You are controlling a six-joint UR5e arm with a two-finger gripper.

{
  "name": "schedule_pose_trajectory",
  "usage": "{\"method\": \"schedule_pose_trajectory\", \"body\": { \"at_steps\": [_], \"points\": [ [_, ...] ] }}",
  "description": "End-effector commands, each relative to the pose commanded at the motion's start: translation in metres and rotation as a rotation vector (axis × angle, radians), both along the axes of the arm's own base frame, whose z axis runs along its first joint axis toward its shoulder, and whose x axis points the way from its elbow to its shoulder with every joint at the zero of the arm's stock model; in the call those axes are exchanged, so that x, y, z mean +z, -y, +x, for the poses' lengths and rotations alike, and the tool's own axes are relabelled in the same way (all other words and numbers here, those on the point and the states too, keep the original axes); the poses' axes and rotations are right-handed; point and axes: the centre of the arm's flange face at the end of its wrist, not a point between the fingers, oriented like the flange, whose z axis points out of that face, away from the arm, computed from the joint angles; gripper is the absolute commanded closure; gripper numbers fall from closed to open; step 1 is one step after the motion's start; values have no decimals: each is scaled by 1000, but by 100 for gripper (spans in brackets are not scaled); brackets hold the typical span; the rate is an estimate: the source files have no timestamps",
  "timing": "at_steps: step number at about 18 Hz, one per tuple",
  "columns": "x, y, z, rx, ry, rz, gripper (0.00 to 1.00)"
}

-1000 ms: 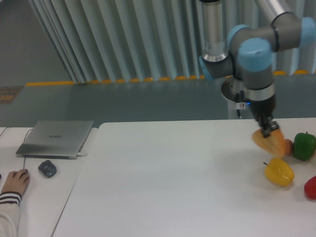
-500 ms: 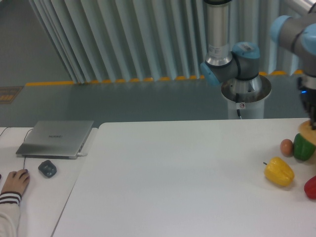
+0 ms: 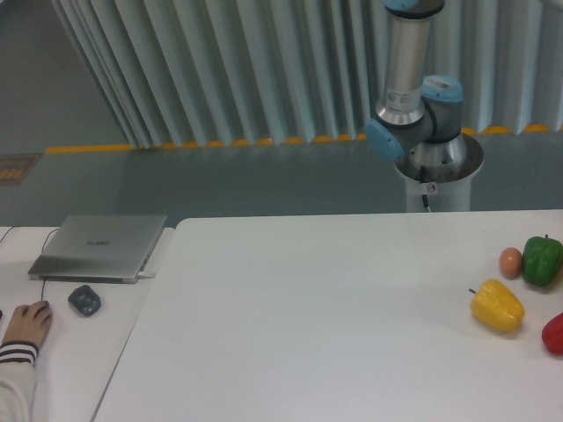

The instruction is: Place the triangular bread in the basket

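The triangular bread is out of view, and so is the basket. My gripper is also outside the frame; only the arm's base and lower joints show at the back right, rising out of the top edge. Nothing of the fingers shows.
On the white table at the right lie a yellow bell pepper, a small brown egg, a green pepper and a red pepper at the edge. A laptop, a mouse and a person's hand are at the left.
The gripper, shut on the triangular bread over the peppers a second ago, swung right and left the frame with the bread. The egg it hid now shows.
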Motion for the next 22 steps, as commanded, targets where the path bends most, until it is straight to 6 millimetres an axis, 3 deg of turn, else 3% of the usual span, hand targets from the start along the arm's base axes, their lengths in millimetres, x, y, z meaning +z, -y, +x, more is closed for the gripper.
{"method": "schedule_pose_trajectory", "body": {
  "at_steps": [2,4,10,15,16,17,22],
  "points": [
    [-5,3,0,6,11,2,44],
    [-5,3,0,6,15,25,1],
    [-1,-13,6,2,49,173,0],
    [14,-29,19,-51,35,98,0],
    [25,-57,33,-114,-4,30,0],
    [30,-70,40,-133,-23,-7,0],
    [42,-108,62,-181,-38,-18,0]
  ]
}}
